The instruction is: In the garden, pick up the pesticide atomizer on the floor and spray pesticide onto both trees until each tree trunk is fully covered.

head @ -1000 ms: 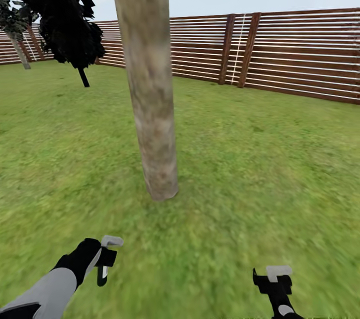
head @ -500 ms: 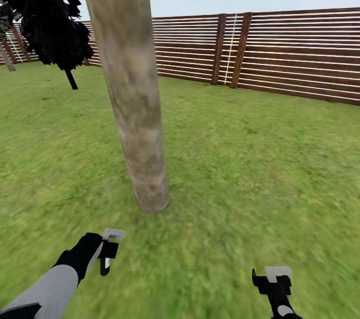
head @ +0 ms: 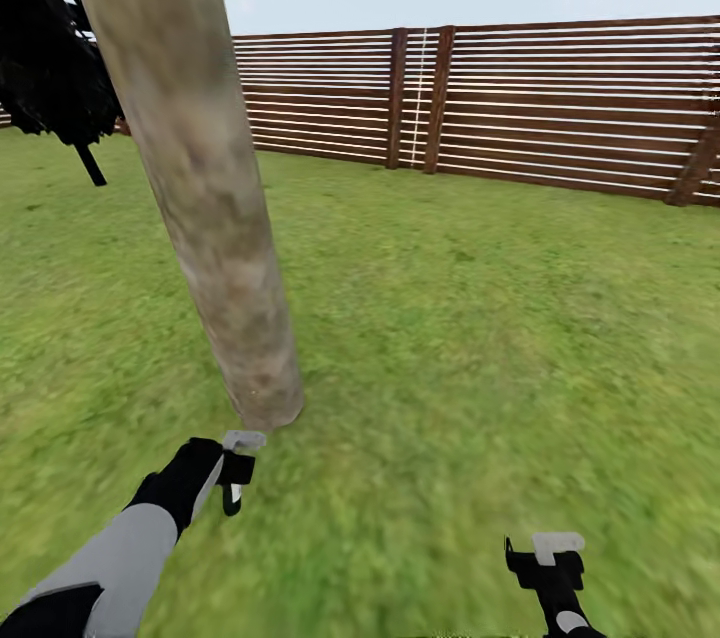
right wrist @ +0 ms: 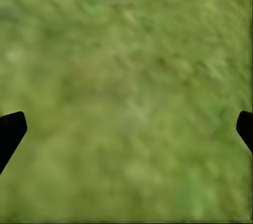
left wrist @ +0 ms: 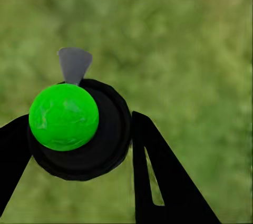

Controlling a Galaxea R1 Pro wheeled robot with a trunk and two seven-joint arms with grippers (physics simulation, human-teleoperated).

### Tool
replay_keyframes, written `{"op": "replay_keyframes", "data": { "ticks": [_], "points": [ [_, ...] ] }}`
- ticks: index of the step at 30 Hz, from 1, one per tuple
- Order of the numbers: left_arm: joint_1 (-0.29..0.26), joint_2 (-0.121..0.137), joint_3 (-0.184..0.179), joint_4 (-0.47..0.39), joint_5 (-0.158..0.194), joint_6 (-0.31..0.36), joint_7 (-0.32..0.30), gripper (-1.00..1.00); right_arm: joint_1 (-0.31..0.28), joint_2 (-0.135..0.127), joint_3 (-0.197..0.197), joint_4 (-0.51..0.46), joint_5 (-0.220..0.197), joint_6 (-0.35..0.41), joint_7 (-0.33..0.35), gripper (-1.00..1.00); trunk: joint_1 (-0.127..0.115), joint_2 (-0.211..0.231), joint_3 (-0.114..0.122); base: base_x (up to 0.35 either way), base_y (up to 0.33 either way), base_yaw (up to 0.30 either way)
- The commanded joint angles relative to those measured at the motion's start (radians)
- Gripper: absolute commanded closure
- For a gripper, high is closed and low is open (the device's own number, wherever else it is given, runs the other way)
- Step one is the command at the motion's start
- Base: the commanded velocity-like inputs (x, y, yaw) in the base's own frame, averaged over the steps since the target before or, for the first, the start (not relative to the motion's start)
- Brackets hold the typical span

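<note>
Atomizer clamped in left gripper near tree trunk; right gripper wide open, empty

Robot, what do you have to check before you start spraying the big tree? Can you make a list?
1. Sprayer held: ok, the left tool grips the atomizer with the green ball on top.
2. Tree trunk close: ok, it rises just ahead of the left tool in the head view.
3. Nozzle aimed at trunk: cannot tell.
4. Right tool free: ok, open over grass.
5. Trunk already covered: not ok, no white specks on it.
</note>
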Motion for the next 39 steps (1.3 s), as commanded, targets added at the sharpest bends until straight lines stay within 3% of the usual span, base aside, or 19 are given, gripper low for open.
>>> {"op": "replay_keyframes", "data": {
  "ticks": [1,3,7,9,12,14,16,19,20,21,23,24,26,27,28,30,32,36,39],
  "points": [
    [-0.005,-0.015,0.006,-0.003,-0.017,0.007,-0.008,1.0,-0.001,0.0,-0.008,0.002,0.011,-0.003,-0.003,-1.0,0.0,0.0,-0.001,0.0,0.0,-0.266],
    [-0.015,-0.012,0.009,-0.003,-0.019,0.011,-0.008,1.0,-0.001,0.0,-0.008,0.002,0.01,-0.003,-0.003,-1.0,0.0,0.0,-0.001,0.0,0.0,-0.121],
    [-0.032,0.097,0.016,-0.002,-0.016,0.012,-0.01,1.0,-0.001,0.0,-0.008,0.002,0.011,-0.003,-0.003,-1.0,0.0,0.0,-0.001,0.0,0.0,-0.017],
    [-0.028,0.127,0.018,-0.002,-0.016,0.01,-0.01,1.0,-0.001,0.0,-0.008,0.002,0.011,-0.003,-0.004,-1.0,0.0,0.0,-0.001,0.0,0.0,-0.001],
    [-0.026,0.116,0.014,-0.003,-0.016,0.003,-0.011,1.0,-0.001,0.0,-0.008,0.002,0.011,-0.003,-0.003,-1.0,0.0,0.0,-0.001,0.0,0.0,0.0],
    [-0.034,0.063,0.009,-0.005,-0.017,0.0,-0.01,1.0,-0.001,0.003,-0.008,0.002,0.012,-0.003,-0.002,-1.0,0.0,0.0,-0.001,-0.181,0.0,0.0],
    [-0.037,0.048,0.008,-0.038,-0.017,0.003,-0.01,1.0,-0.001,0.004,-0.007,0.002,0.012,-0.003,-0.002,-1.0,0.0,0.0,-0.001,-0.239,0.0,0.0],
    [-0.037,0.064,0.013,-0.135,-0.018,0.011,-0.013,1.0,-0.001,0.003,-0.007,0.002,0.012,-0.003,-0.002,-1.0,0.0,0.0,-0.001,-0.049,0.0,0.0],
    [-0.037,0.101,0.013,-0.15,-0.016,0.013,-0.029,1.0,-0.001,0.001,-0.007,0.001,0.012,-0.003,-0.002,-1.0,0.0,0.0,-0.001,-0.003,0.0,0.0],
    [-0.037,0.092,0.008,-0.152,-0.017,0.013,-0.054,1.0,-0.001,0.001,-0.007,0.001,0.012,-0.003,-0.002,-1.0,0.0,0.0,-0.001,-0.001,0.0,0.0],
    [-0.044,0.003,0.001,-0.155,-0.022,0.028,-0.075,1.0,-0.001,0.0,-0.007,0.002,0.012,-0.003,-0.002,-1.0,0.0,0.0,-0.001,0.0,0.0,0.0],
    [-0.067,-0.013,0.001,-0.156,-0.024,0.071,-0.077,1.0,-0.001,0.0,-0.007,0.002,0.012,-0.003,-0.002,-1.0,0.0,0.0,-0.001,0.0,0.0,0.0],
    [-0.096,0.0,0.007,-0.163,-0.025,0.111,-0.077,1.0,-0.001,0.0,-0.007,0.002,0.012,-0.003,-0.002,-1.0,0.0,0.0,-0.001,0.0,0.0,0.0],
    [-0.11,0.024,0.01,-0.171,-0.025,0.127,-0.077,1.0,-0.001,0.0,-0.007,0.002,0.012,-0.003,-0.002,-1.0,0.0,0.0,-0.001,0.0,0.0,0.0],
    [-0.124,0.086,0.013,-0.179,-0.02,0.159,-0.077,1.0,-0.001,-0.001,-0.007,0.002,0.012,-0.003,-0.002,-1.0,0.0,0.0,-0.001,0.0,0.0,0.0],
    [-0.132,0.128,0.013,-0.185,-0.017,0.23,-0.079,1.0,-0.001,-0.001,-0.007,0.002,0.012,-0.003,-0.002,-1.0,0.0,0.0,-0.001,0.0,0.0,0.0],
    [-0.131,0.125,0.008,-0.206,-0.016,0.265,-0.082,1.0,-0.001,-0.001,-0.007,0.002,0.012,-0.003,-0.002,-1.0,0.0,0.0,-0.001,0.0,0.0,0.0],
    [-0.129,0.06,-0.004,-0.26,-0.018,0.273,-0.18,1.0,-0.001,-0.001,-0.007,0.002,0.012,-0.003,-0.002,-1.0,0.0,0.0,-0.001,0.0,0.0,0.0],
    [-0.136,0.07,-0.024,-0.282,-0.025,0.277,-0.281,1.0,-0.001,-0.001,-0.007,0.002,0.012,-0.003,-0.002,-1.0,0.0,0.0,-0.001,0.0,0.0,0.0]
  ]
}}
